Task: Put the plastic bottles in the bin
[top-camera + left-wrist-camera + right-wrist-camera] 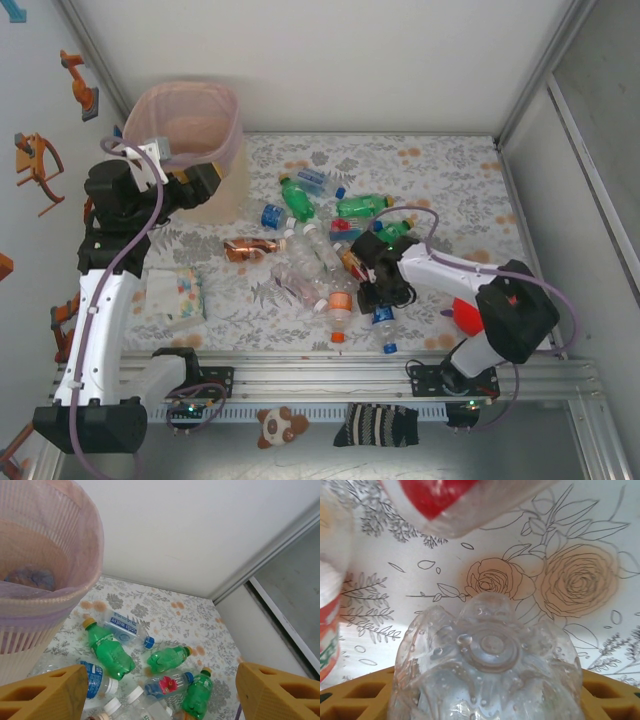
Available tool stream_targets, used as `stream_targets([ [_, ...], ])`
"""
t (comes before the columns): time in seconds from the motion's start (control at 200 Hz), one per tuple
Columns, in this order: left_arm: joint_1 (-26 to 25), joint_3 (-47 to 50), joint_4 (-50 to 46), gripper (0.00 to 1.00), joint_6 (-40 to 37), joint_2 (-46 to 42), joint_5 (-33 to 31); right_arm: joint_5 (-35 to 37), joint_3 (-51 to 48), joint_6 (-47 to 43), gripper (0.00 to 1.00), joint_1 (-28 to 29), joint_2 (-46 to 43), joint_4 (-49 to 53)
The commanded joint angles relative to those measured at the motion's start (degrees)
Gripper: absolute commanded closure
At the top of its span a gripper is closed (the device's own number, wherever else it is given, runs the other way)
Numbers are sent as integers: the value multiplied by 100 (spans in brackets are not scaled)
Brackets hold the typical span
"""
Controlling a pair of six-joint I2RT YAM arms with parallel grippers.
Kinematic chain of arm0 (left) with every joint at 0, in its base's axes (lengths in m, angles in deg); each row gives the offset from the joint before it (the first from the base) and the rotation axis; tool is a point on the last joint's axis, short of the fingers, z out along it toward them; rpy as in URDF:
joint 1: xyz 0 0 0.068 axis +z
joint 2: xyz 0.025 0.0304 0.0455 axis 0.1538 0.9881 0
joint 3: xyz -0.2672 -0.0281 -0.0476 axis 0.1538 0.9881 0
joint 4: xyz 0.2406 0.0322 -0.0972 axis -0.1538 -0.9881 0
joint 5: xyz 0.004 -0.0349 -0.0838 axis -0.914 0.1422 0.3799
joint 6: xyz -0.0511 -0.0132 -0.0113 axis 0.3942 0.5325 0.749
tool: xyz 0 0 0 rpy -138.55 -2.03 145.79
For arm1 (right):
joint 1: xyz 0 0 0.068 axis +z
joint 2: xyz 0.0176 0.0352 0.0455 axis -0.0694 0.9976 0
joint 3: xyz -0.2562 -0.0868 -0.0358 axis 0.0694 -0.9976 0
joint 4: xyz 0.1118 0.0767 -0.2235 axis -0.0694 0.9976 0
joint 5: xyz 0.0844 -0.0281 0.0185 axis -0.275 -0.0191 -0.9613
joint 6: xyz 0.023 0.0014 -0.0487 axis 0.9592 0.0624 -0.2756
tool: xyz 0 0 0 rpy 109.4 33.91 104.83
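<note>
The pale pink bin [190,125] stands at the back left, its rim [75,587] close in the left wrist view. My left gripper [205,180] hangs beside it, open and empty [160,695]. Several plastic bottles lie in a heap mid-table: green ones [297,198] [107,652], a copper one [250,248], a clear orange-labelled one [340,305]. My right gripper [385,285] is down in the heap. A clear bottle [487,650] fills the gap between its yellow fingers [355,695], base towards the camera.
A white box with coloured dots [175,295] lies front left. A red plush toy [467,315] sits by the right arm. Enclosure walls close in on the left, back and right. A red-labelled bottle [440,500] and an orange-labelled one [327,625] crowd the held bottle.
</note>
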Motion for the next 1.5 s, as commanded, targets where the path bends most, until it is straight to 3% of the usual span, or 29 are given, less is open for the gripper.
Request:
stream_targets([
  [0.0, -37, 87, 365, 23, 258, 51, 202, 386, 207, 117, 46, 35, -471, 194],
  [0.215, -200, -3, 668, 23, 822, 346, 458, 1041, 611, -566, 50, 33, -1400, 105],
  [0.285, -286, -263, 372, 24, 953, 613, 667, 1445, 734, -923, 51, 35, -1706, -16],
  [0.496, -1073, -901, -333, 26, 371, 1116, 793, 1630, 873, -2772, 54, 33, -2554, -1032],
  [0.746, -1584, -918, -332, 28, 609, 1374, 947, 376, 753, -5941, 58, 33, -3134, -2090],
  [0.941, -2053, -975, -406, 29, 749, 1667, 1057, -123, 1304, -8558, 67, 108, -2988, -1781],
  [1.037, -2290, -1031, -402, 27, 753, 1834, 1107, -197, 1373, -10211, 68, 259, -2958, -1649],
  [1.172, -2566, -1129, -405, 26, 720, 2034, 1196, -379, 1248, -12736, 82, 405, -2986, -1611],
  [1.272, -2756, -1224, -387, 23, 682, 2155, 1382, -398, 1335, -13595, 88, 582, -2889, -1680],
  [1.497, -3192, -1322, -297, 16, 632, 2334, 1766, 424, 945, -14681, 90, 1177, -2797, -2370],
])
